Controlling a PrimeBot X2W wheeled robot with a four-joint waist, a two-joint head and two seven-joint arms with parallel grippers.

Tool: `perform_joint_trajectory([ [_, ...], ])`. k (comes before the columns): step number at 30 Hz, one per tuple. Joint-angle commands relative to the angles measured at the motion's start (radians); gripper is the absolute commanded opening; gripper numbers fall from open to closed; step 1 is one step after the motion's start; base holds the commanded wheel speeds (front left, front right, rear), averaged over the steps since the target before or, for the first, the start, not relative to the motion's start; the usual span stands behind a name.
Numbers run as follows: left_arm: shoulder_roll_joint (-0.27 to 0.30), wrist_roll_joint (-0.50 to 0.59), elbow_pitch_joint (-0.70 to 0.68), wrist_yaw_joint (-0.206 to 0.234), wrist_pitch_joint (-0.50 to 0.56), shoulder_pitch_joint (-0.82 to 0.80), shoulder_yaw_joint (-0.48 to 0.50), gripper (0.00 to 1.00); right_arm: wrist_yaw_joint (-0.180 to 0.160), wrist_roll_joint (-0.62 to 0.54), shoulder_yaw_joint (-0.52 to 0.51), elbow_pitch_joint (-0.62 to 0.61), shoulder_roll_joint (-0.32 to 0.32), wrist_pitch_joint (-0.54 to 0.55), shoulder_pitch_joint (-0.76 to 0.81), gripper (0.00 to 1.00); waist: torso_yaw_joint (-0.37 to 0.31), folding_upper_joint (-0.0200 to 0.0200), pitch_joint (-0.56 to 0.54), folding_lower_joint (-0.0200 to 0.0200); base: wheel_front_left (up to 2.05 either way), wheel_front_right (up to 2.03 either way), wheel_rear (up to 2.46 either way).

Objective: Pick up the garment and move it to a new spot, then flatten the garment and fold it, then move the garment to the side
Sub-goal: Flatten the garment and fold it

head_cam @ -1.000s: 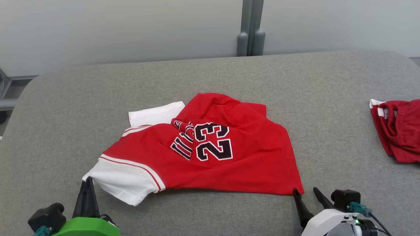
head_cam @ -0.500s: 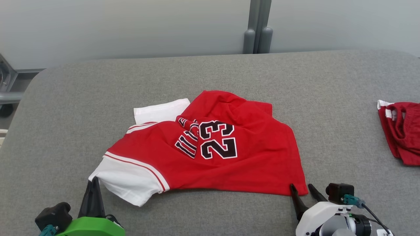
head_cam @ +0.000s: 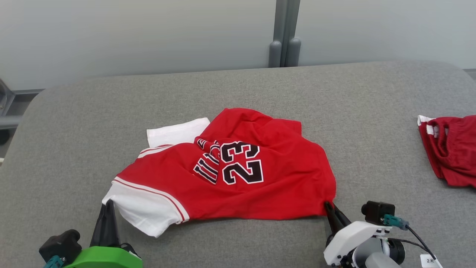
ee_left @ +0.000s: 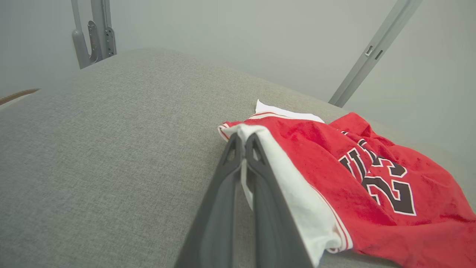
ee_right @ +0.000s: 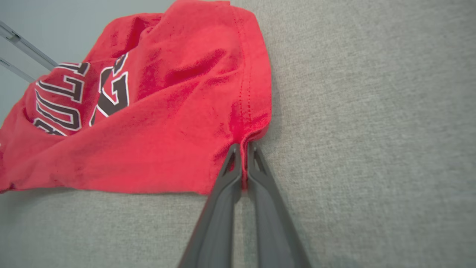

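The garment [head_cam: 282,186], a red sports shirt with white sleeves, lay crumpled near the middle of the gray cloth-covered tabletop [head_cam: 67,149], its near edge close to both tools.

At the near left, the left tool [head_cam: 108,204] was closed on the edge of the near sleeve [head_cam: 145,208], which was white with thin red stripes where it met the red body. In the left wrist view, white cloth sat pinched between the two dark fingers of the left tool [ee_left: 243,139].

At the near right, the right tool [head_cam: 329,205] was clamped on the hem corner [head_cam: 327,193] of the red body. The right wrist view showed the stitched red hem gathered between the closed fingers of the right tool [ee_right: 243,147], and the corner looked slightly raised off the cloth surface.

Farther in, the shirt's body was wrinkled and partly folded over itself. A black number [head_cam: 241,167], 23, edged in white, faced up. Just to its left, black letters [head_cam: 206,165] were bent across a fold and could not be read in full.

Beyond them, the far sleeve [head_cam: 176,132] lay flat and white, sticking out from under the red cloth.

Well apart at the right edge lay a second red garment [head_cam: 452,149] with white trim, bunched up.

Behind the tabletop stood a gray post [head_cam: 283,33] against a pale wall [head_cam: 148,33].
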Motion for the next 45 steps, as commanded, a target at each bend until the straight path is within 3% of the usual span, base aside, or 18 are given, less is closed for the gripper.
perform_joint_trajectory([
  [1,-0.002,-0.018,-0.008,-0.009,-0.008,0.007,0.000,0.00,0.000,0.031,0.010,-0.032,-0.001,-0.011,-0.001,0.00,-0.014,0.0000,-0.014,0.0000,0.00,0.00,0.00],
  [7,-0.012,-0.097,-0.056,-0.042,-0.014,-0.034,-0.013,0.00,0.000,0.083,0.004,-0.207,-0.016,-0.025,0.012,0.00,-0.044,0.0000,-0.039,0.0000,0.00,0.00,0.00],
  [18,-0.020,-0.318,-0.229,-0.077,0.011,-0.130,-0.067,0.00,0.000,0.213,-0.054,-0.642,-0.070,0.012,0.077,0.00,-0.089,0.0000,-0.072,0.0000,0.00,0.00,0.00],
  [27,0.010,-0.386,-0.459,-0.068,0.108,-0.265,-0.073,0.00,0.000,0.288,-0.181,-1.007,-0.109,0.109,0.068,0.00,-0.117,0.0000,-0.085,0.0000,0.00,0.00,0.00],
  [33,0.031,-0.396,-0.636,-0.039,0.196,-0.377,-0.096,0.00,0.000,0.316,-0.272,-1.190,-0.090,0.207,0.032,0.00,-0.130,0.0000,-0.080,0.0000,0.00,0.00,0.00],
  [38,0.051,-0.384,-0.695,-0.003,0.266,-0.469,-0.109,0.00,0.000,0.345,-0.346,-1.253,-0.052,0.298,0.006,0.00,-0.133,0.0000,-0.055,0.0000,0.00,0.00,0.00],
  [45,0.090,-0.355,-0.531,0.021,0.336,-0.654,-0.112,0.00,0.000,0.359,-0.362,-1.110,-0.009,0.440,-0.158,0.00,-0.147,0.0000,0.055,0.0000,0.00,0.00,0.00],
])
